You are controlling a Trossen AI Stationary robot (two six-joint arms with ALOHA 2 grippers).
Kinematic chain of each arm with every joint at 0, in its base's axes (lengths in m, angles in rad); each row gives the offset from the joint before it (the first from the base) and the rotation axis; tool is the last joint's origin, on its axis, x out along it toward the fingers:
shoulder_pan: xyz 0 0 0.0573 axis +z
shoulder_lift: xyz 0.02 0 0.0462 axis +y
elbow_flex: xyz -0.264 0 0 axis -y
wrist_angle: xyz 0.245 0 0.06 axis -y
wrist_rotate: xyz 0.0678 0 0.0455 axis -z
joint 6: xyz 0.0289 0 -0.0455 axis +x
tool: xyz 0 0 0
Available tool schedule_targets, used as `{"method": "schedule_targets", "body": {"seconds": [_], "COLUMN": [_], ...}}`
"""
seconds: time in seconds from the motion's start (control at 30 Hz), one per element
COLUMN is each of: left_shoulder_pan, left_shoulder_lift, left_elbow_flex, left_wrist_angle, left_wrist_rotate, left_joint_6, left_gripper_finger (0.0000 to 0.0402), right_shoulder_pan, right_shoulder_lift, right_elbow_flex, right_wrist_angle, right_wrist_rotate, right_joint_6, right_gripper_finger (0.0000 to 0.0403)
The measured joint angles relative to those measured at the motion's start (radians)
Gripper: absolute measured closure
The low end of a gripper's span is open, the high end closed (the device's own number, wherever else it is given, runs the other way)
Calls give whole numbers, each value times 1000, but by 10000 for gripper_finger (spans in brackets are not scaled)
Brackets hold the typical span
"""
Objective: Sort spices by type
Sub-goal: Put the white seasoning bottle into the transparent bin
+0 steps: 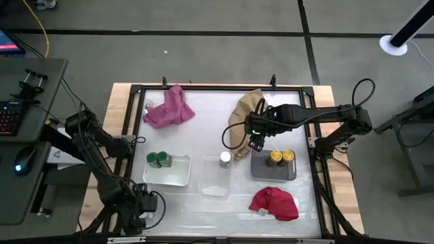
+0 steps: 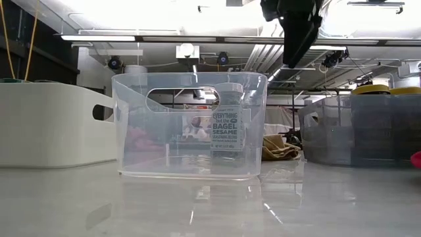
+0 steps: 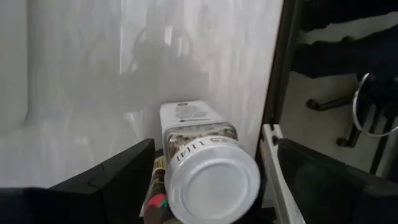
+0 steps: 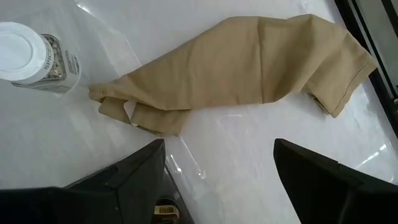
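A white-lidded clear spice jar (image 3: 211, 174) stands by the table's near left corner, lid toward the wrist camera. My left gripper (image 1: 146, 203) is open over it, one finger (image 3: 112, 180) on each side and a little gap to each. My right gripper (image 1: 256, 142) hangs open and empty above the tan cloth (image 4: 249, 62). A second white-lidded jar (image 1: 225, 158) stands upright at the clear bin's (image 2: 191, 125) far end; in it or behind it, I cannot tell. Two green-lidded jars (image 1: 157, 159) stand in the white tray (image 1: 178, 173). Two yellow-lidded jars (image 1: 281, 156) stand in the grey tray (image 1: 271, 171).
A pink cloth (image 1: 169, 108) lies at the far left and a red cloth (image 1: 274, 203) at the near right. The table's black frame (image 3: 280, 62) runs close beside the jar under my left gripper. Bare tabletop lies between the clear bin and the near edge.
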Motion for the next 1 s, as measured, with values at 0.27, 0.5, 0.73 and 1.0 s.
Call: {"method": "schedule_targets", "body": {"seconds": [0.27,0.5,0.73,1.0], "left_shoulder_pan": [0,0,1,31], "left_shoulder_lift": [69,118,139,75], "left_elbow_flex": [0,0,0,-2], "left_wrist_angle": [0,-1,-1,-7], "left_wrist_rotate": [9,51,58,31], "left_joint_6": [-47,-53,-53,-9], "left_gripper_finger": [78,83,161,238], "right_shoulder_pan": [0,0,0,0], "right_shoulder_lift": [0,0,0,0], "right_elbow_flex": [0,0,0,0], "right_wrist_angle": [-1,-1,-1,-1], "right_wrist_rotate": [0,0,0,0], "right_joint_6": [-8,-8,-1,0], "right_gripper_finger": [107,107,107,107]}}
